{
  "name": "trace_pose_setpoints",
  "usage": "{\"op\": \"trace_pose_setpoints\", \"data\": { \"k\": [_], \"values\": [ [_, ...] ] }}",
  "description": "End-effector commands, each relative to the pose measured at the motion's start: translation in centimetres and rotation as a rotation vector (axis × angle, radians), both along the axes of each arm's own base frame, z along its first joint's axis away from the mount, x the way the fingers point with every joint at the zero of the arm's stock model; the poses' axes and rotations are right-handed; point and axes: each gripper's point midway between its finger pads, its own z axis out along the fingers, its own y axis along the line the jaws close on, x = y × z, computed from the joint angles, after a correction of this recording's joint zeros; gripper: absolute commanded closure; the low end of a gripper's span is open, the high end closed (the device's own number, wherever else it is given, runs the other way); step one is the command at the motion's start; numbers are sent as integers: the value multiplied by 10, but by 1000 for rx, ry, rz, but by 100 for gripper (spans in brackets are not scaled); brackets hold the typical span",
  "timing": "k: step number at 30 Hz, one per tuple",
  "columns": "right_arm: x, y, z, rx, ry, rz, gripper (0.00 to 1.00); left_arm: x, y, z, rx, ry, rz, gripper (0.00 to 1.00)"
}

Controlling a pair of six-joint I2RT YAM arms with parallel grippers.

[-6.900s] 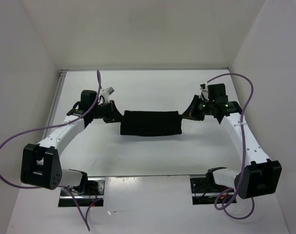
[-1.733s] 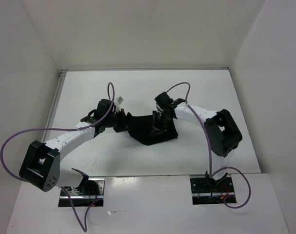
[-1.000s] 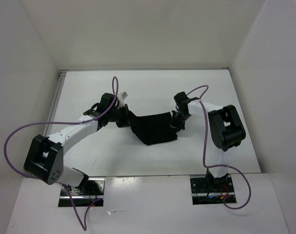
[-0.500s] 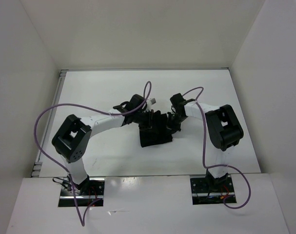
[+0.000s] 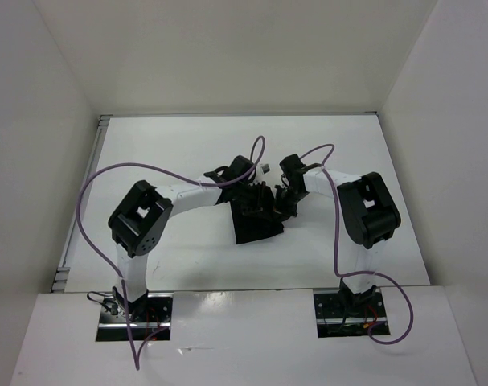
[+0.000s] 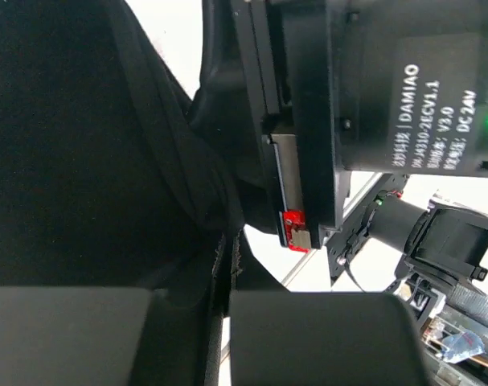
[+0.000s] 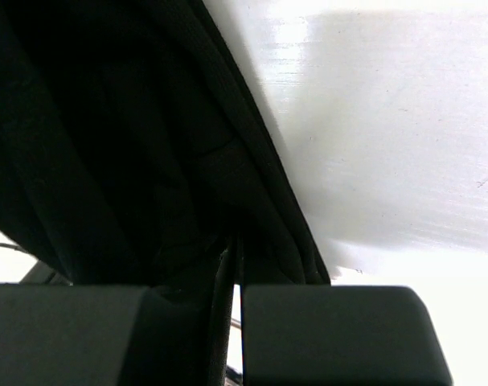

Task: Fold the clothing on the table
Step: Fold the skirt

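The clothing (image 5: 256,225) is a black bundle in the middle of the white table (image 5: 147,153), folded over itself. At its top edge my left gripper (image 5: 257,198) and my right gripper (image 5: 282,201) sit close together. In the left wrist view the black fabric (image 6: 83,161) fills the left side, and my left gripper (image 6: 225,293) is shut on a fold of it. In the right wrist view the clothing (image 7: 123,145) hangs over the table (image 7: 388,121), with a fold of it pinched in my right gripper (image 7: 234,288).
The right arm's black motor housing (image 6: 372,104) stands just beyond my left fingers. Purple cables (image 5: 95,185) loop above both arms. White walls enclose the table on three sides. The arm mounts (image 5: 135,310) sit at the near edge.
My left arm has swung to the right, carrying the left end of the clothing over to the right gripper. The garment is now narrower. The right gripper has moved down to the table.
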Motion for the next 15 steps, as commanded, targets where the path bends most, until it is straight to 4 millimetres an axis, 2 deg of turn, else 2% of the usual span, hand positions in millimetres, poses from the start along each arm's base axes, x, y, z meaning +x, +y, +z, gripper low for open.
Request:
{"op": "trace_pose_setpoints", "data": {
  "k": [1, 3, 5, 6, 7, 9, 10, 12, 13, 14, 15],
  "values": [
    [-10, -6, -27, -69, 22, 16, 92, 15, -16, 12, -53, -37, 1, 99],
    [-10, -6, -27, -69, 22, 16, 92, 17, -19, 5, -45, -28, 1, 99],
    [-14, -6, -29, -64, 34, 18, 92, 18, -19, -3, -32, -13, 1, 94],
    [-14, -6, -29, -64, 34, 18, 92, 18, -20, -2, -33, -3, 9, 83],
    [-12, -5, -24, -58, 26, 6, 92, 17, -20, -6, -29, 14, 18, 76],
    [-7, -8, -12, -73, -19, -27, 92, 22, -24, -2, -54, 0, 28, 62],
    [-6, -11, -6, -82, -30, -39, 92, 24, -27, 6, -80, -11, 41, 53],
    [-2, -17, 20, -101, -89, -83, 91, 27, -29, 18, -112, -37, 46, 46],
    [-1, -19, 29, -105, -111, -99, 90, 30, -32, 37, -151, -71, 50, 43],
    [1, -22, 48, -99, -168, -109, 88, 31, -33, 46, -168, -90, 49, 34],
    [-3, -25, 54, -109, -164, -123, 84, 32, -33, 54, -174, -107, 57, 34]
  ]
}}
